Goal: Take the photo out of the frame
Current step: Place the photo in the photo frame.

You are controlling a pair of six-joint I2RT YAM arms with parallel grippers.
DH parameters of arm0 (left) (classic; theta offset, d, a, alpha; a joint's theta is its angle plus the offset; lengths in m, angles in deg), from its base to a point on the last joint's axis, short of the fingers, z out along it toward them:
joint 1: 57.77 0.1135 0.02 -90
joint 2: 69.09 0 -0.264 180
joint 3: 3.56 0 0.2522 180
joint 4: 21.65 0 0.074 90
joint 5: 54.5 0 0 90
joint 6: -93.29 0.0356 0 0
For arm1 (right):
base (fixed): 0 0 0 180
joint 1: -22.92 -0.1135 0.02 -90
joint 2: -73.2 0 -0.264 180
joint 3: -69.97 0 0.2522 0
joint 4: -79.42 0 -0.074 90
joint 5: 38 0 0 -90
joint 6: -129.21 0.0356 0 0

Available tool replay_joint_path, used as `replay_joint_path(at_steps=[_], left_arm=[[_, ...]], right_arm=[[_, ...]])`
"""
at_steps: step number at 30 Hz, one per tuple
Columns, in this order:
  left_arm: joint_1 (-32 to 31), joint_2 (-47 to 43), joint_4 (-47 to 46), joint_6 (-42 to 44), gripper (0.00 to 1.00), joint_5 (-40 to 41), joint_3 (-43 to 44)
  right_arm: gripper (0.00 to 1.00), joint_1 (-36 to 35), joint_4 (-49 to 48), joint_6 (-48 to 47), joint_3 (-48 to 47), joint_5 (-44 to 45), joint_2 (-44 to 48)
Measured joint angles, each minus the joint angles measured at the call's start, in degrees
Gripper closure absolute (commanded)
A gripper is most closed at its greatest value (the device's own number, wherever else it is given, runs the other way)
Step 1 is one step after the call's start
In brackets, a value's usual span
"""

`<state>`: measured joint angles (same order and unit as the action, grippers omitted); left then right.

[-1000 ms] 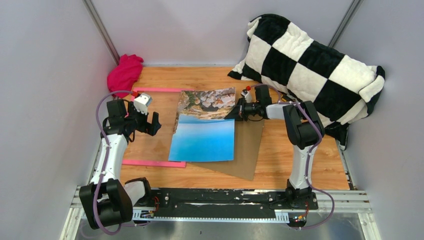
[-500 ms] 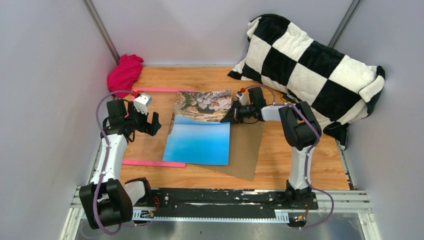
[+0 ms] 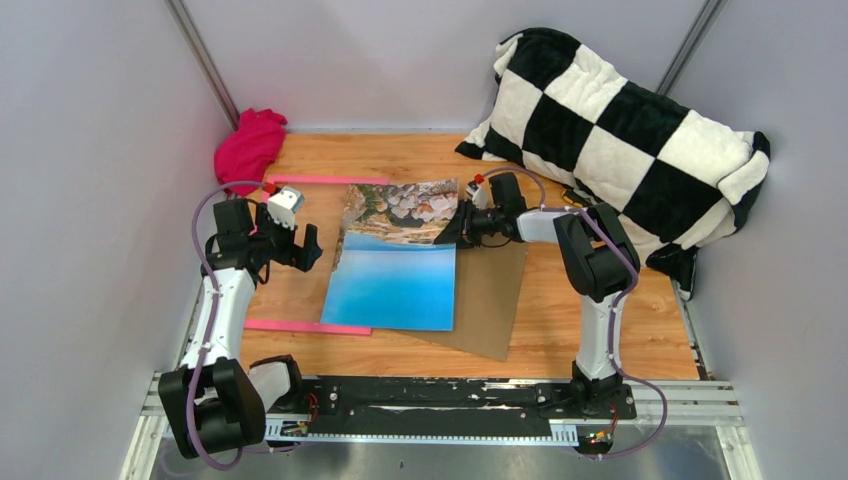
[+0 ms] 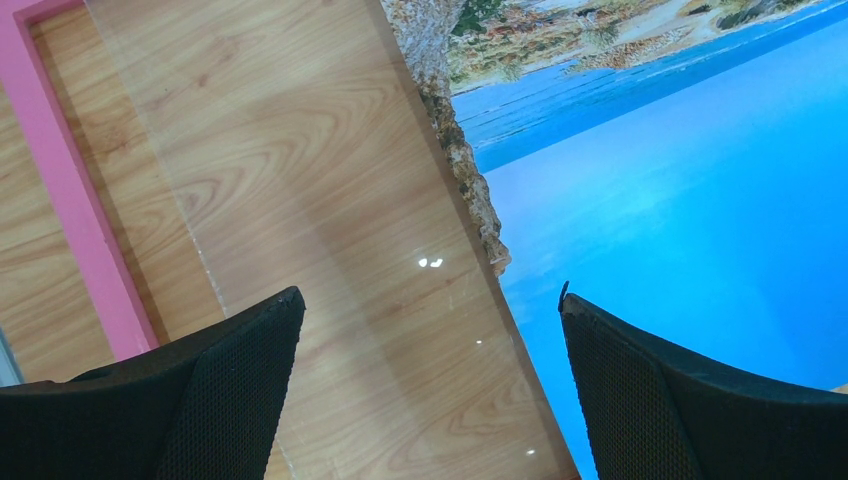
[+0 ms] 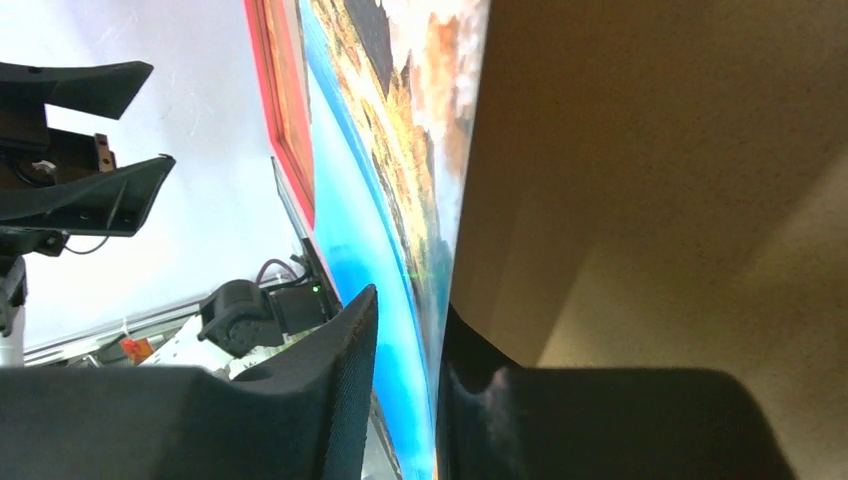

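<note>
On the table (image 3: 620,330), the photo (image 3: 393,275) lies partly over the pink frame (image 3: 300,326), partly over brown board (image 3: 490,300). My right gripper (image 3: 460,222) straddles its right edge; pinching or not, can't tell. Left gripper (image 3: 308,250) gapes wide.

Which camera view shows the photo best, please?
The top external view: nearly the whole photo shows. The left wrist view catches only part of it; the right wrist view sees it steeply edge-on.

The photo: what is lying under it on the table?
The photo covers brown cardboard on its right and part of the pink frame on its left. How far each runs beneath it is hidden.
</note>
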<state>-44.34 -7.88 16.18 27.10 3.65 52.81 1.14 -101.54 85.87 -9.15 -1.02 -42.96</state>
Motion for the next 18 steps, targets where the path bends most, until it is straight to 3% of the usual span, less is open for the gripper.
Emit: replay_joint_path(at_steps=[7, 10, 18], left_arm=[[0.0, 0.0, 0.0, 0.0, 0.0, -0.02, 0.0], [0.0, 0.0, 0.0, 0.02, 0.0, -0.02, 0.0], [0.0, -0.02, -0.02, 0.02, 0.0, -0.04, -0.26]], right_arm=[[0.45, -0.11, 7.45, -5.31, -1.62, 2.05, 0.13], [0.27, -0.11, 13.9, -9.92, -3.52, 4.04, 1.11], [0.12, -0.11, 32.74, -26.14, -8.79, 15.23, 8.68]])
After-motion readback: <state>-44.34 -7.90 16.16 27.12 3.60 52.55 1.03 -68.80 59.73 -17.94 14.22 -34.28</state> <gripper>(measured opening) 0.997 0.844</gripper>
